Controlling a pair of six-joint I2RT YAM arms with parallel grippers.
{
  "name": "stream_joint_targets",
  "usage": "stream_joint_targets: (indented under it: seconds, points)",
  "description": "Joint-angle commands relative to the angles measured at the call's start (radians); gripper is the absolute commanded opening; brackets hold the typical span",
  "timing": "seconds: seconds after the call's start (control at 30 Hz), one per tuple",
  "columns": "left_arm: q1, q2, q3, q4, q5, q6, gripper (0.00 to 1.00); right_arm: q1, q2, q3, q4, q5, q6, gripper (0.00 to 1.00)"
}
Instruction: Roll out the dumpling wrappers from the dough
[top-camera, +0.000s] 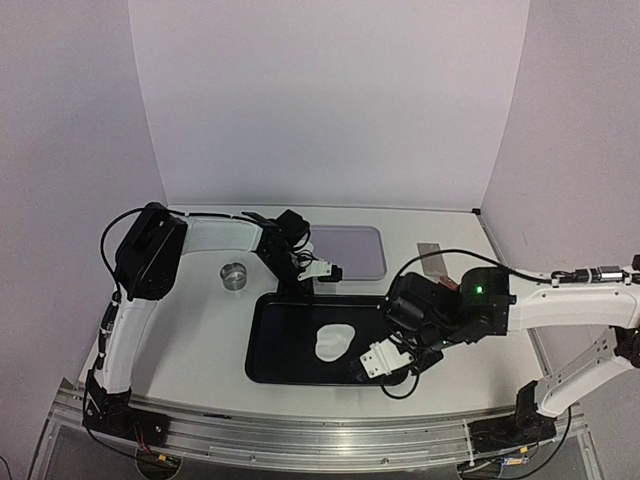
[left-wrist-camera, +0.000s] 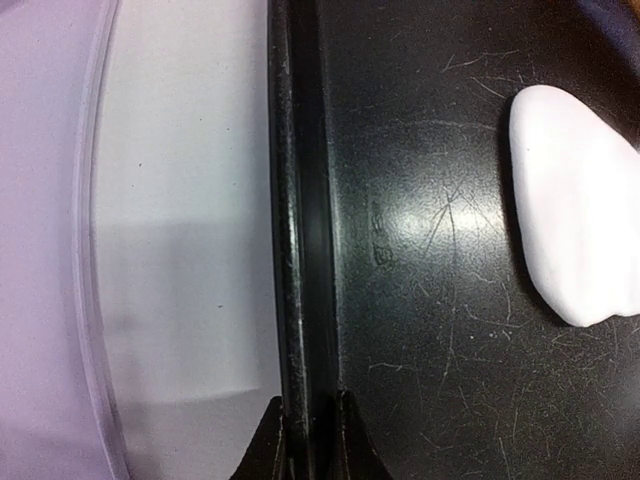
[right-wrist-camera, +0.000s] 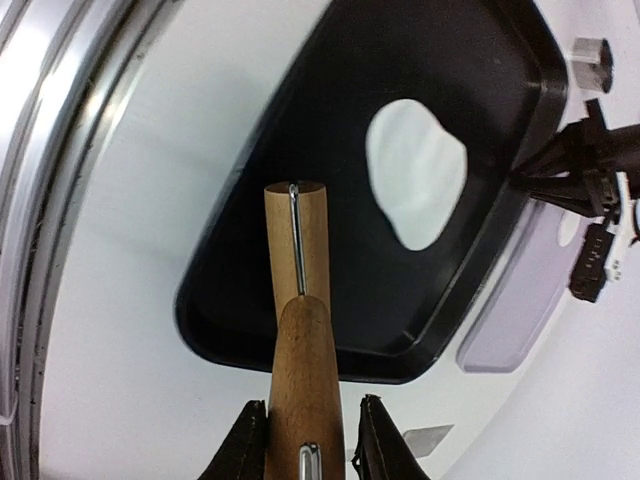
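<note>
The dough (top-camera: 333, 342) is a flattened white sheet of uneven outline lying in the black tray (top-camera: 285, 345). It also shows in the left wrist view as dough (left-wrist-camera: 575, 215) and in the right wrist view as dough (right-wrist-camera: 415, 172). My left gripper (top-camera: 300, 288) is shut on the tray's far rim (left-wrist-camera: 305, 250), one finger on each side of it, gripper (left-wrist-camera: 310, 425). My right gripper (right-wrist-camera: 305, 430) is shut on the handle of a wooden rolling pin (right-wrist-camera: 300, 330), which points over the tray's near edge (right-wrist-camera: 250, 345); gripper (top-camera: 385, 362) is just right of the dough. What looks like a dumpling wrapper is in view on the lilac board.
A small metal ring (top-camera: 235, 274) stands left of the tray. A lilac translucent board (top-camera: 350, 252) lies behind the tray, close to the left fingers. A flat metal scraper (top-camera: 430, 258) lies at the back right. An aluminium rail (top-camera: 300, 440) runs along the near edge.
</note>
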Motion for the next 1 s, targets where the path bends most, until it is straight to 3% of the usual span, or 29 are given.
stream_joint_targets:
  seconds: [0.0, 0.17, 0.33, 0.67, 0.97]
  points:
    - [-0.013, 0.015, 0.035, 0.025, -0.088, 0.122, 0.0, -0.066, 0.072, 0.174, 0.15, -0.037, -0.033, 0.0]
    - [-0.015, 0.004, 0.017, 0.026, -0.093, 0.12, 0.0, -0.095, 0.202, 0.23, 0.273, -0.11, -0.104, 0.0]
    - [-0.015, -0.001, 0.011, 0.033, -0.096, 0.121, 0.0, -0.115, 0.276, 0.18, 0.314, -0.136, -0.145, 0.0]
    - [-0.016, 0.005, 0.013, 0.04, -0.095, 0.127, 0.0, -0.066, 0.176, -0.051, 0.173, -0.126, -0.181, 0.0]
    - [-0.016, 0.015, 0.028, 0.032, -0.092, 0.125, 0.0, -0.066, 0.332, 0.011, 0.163, -0.126, -0.184, 0.0]
